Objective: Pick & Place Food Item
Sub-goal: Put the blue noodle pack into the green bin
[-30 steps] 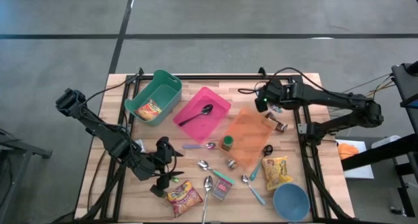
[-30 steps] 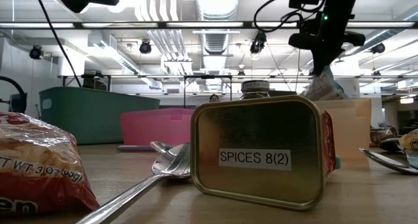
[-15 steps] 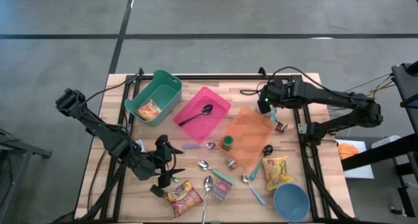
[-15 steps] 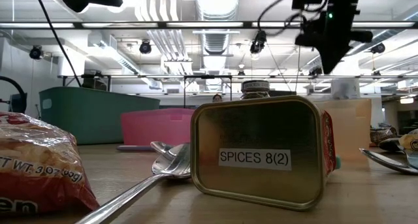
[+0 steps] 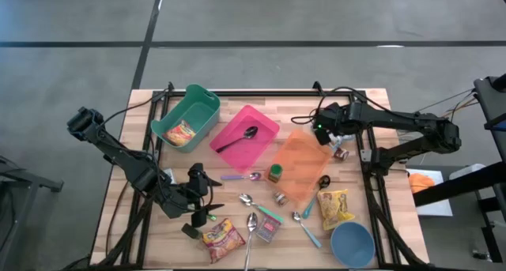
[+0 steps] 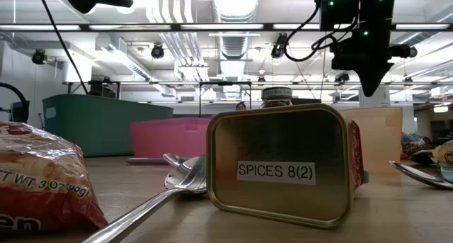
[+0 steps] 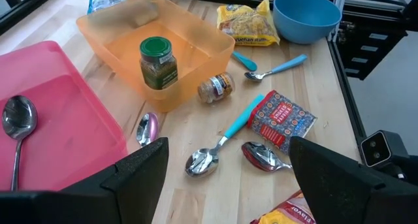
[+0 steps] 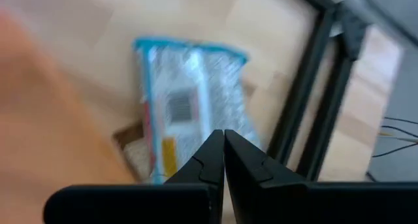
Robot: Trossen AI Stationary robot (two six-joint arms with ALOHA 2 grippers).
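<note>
Dark fingers of the right gripper [image 8: 224, 160] pressed together, nothing between them; hovers above a silver-and-blue food packet [image 8: 189, 103] lying on the table [image 5: 237, 223] beside the orange bin [image 5: 299, 165]. Left gripper [image 5: 202, 193] spread wide, empty, near the red snack bag [image 5: 221, 238].

The counter [image 5: 237, 103] carries three bins: a teal one [image 5: 186, 118], a pink one [image 5: 244, 134] and an orange one [image 5: 300, 163].

One blue bowl [image 5: 352, 244] sits near a corner.

Six spoons show: one [image 5: 237, 139] in the pink bin, one purple [image 5: 241, 176], two teal-handled [image 5: 261, 207] [image 5: 306, 228], one plain steel [image 5: 250, 238] and one black [image 5: 319, 189].

There are four snack packets: [image 5: 181, 133], [image 5: 221, 238], [image 5: 334, 207], [image 8: 186, 113].

Three spice jars stand or lie: [image 5: 274, 174], [image 5: 280, 197], [image 5: 341, 153].

One spice tin [image 5: 268, 229] lies flat.
</note>
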